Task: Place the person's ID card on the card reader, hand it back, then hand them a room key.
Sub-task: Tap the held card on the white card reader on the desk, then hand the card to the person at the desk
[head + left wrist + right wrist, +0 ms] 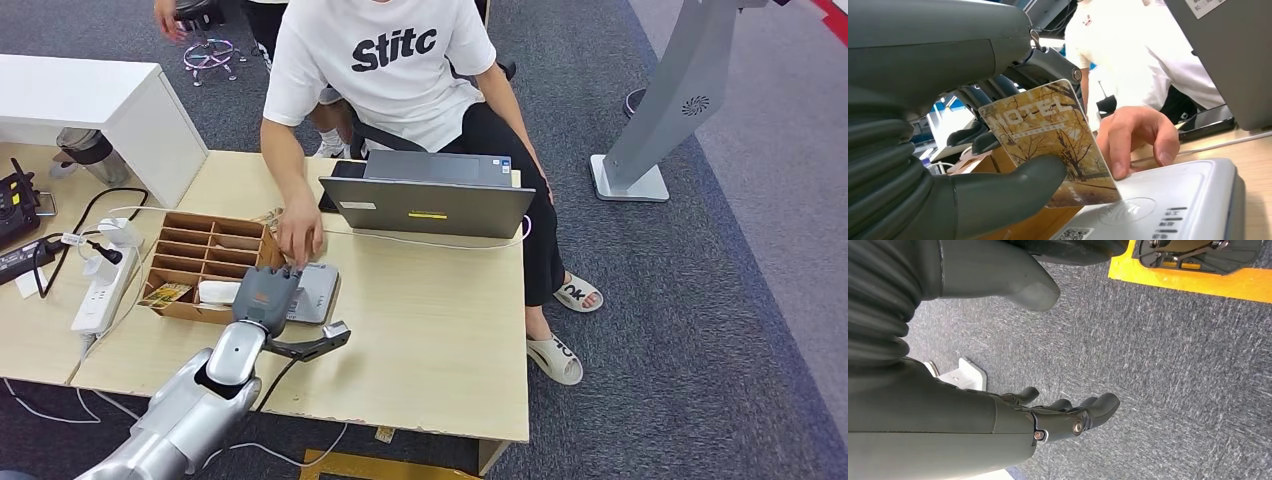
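My left hand (265, 297) hovers over the near left corner of the grey card reader (318, 292) and pinches a room key card (1048, 135), printed HOTEL with autumn trees, between thumb and fingers. The card stands tilted, its lower edge close above the card reader (1178, 200). The person's hand (298, 236) reaches from across the desk, and that hand's (1138, 135) fingertips rest on the reader's top just behind the key card. Whether anything lies under those fingers I cannot tell. My right hand (1068, 415) hangs over grey carpet, fingers loosely apart and holding nothing.
A brown divided organizer box (205, 262) with cards sits left of the reader. An open laptop (430, 203) stands behind it with a white cable along the desk. A power strip (102, 290) lies at the left. The person in a white shirt (385, 60) sits opposite.
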